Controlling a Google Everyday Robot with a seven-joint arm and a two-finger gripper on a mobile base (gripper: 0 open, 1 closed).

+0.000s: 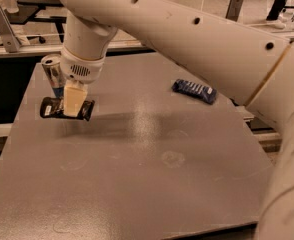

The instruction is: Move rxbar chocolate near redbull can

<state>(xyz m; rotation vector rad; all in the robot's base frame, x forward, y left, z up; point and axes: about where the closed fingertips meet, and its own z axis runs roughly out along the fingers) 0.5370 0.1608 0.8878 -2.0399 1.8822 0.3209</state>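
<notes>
Since the bar (48, 108) must end near the can (51, 70), the tool (73, 107) grips it across the middle, flat, just beside the can. It seems slightly above the surface (162, 184).

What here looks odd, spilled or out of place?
Nothing stands out. The gripper holds the rxbar chocolate above the table, beside the upright redbull can; a dark-blue wrapper lies flat farther right.
</notes>
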